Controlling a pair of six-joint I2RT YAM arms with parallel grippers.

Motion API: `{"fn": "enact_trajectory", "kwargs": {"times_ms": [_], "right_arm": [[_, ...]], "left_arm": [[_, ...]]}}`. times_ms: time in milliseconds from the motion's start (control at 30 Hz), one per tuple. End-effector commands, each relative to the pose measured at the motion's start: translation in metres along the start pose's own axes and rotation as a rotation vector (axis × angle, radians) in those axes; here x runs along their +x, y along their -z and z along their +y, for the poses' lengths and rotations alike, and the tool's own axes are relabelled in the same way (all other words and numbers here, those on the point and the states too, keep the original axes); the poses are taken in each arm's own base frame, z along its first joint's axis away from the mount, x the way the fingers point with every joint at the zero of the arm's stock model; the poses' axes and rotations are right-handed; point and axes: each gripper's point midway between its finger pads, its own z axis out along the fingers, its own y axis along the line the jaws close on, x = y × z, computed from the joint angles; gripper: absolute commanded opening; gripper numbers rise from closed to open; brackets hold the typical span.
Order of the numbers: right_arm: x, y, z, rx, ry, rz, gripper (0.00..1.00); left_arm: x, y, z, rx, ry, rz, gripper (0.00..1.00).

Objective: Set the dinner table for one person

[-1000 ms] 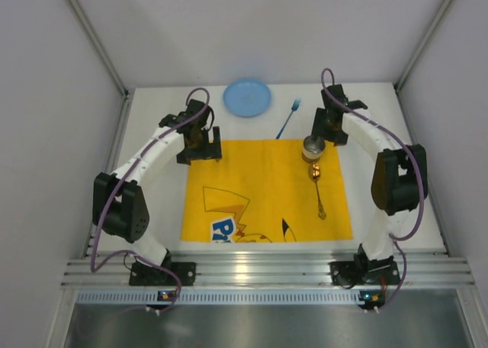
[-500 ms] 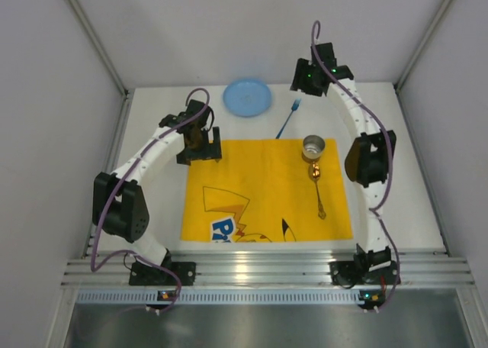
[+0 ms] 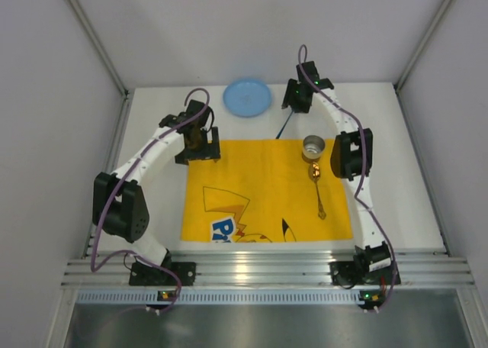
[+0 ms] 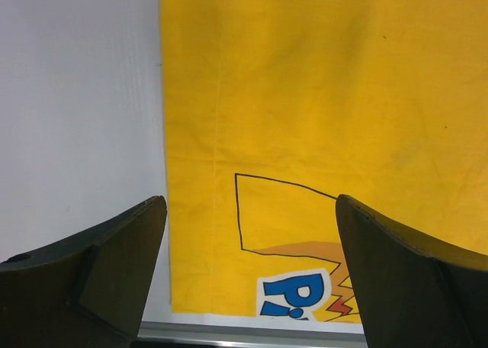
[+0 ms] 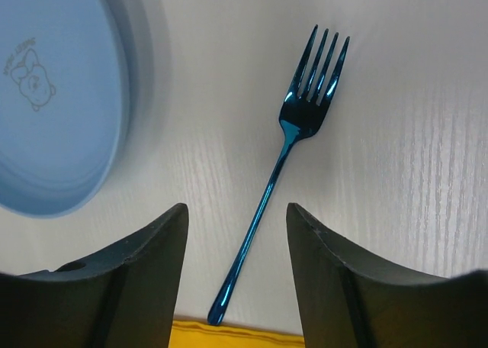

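Right end effector (image 5: pixel 236 211) open, empty, above blue fork (image 5: pixel 305 111) lying on worktop (image 5: pixel 396 134) near far edge. Risk: thin flat handle slips the pinch or skids into plate (image 5: pixel 53 96). Left end effector (image 4: pixel 252 203) open, empty, toward left edge.

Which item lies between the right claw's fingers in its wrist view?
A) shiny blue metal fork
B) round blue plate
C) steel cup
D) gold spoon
A: the shiny blue metal fork lies with its handle between the fingers of the open right claw.
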Motion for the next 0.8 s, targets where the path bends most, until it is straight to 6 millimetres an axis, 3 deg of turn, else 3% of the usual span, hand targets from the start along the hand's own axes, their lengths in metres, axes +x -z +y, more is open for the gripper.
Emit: {"fn": "enact_trajectory", "kwargs": {"times_ms": [0, 233, 367, 500, 633, 767], "right_arm": [[-0.008, 0.004, 0.009, 0.009, -0.006, -0.038, 0.55], [0.015, -0.011, 0.011, 0.05, 0.013, 0.0, 0.52], [0.023, -0.021, 0.01, 0.093, 0.013, -0.003, 0.44], [0.021, -0.018, -0.014, 0.205, 0.075, -0.015, 0.36], [0.023, -0.011, -0.046, 0.354, 0.186, -0.003, 0.35], [0.052, -0.011, -0.082, 0.456, 0.258, 0.128, 0.36]], "left_arm": [[-0.003, 0.004, 0.011, -0.04, -0.007, -0.017, 0.98], [-0.001, -0.007, 0.036, -0.061, 0.031, -0.001, 0.98], [0.002, -0.011, 0.05, -0.064, 0.071, 0.012, 0.98], [0.003, -0.014, 0.059, -0.08, 0.082, 0.017, 0.98], [0.006, -0.017, 0.06, -0.085, 0.081, 0.028, 0.98], [0.008, -0.021, 0.061, -0.084, 0.086, 0.047, 0.98]]}}
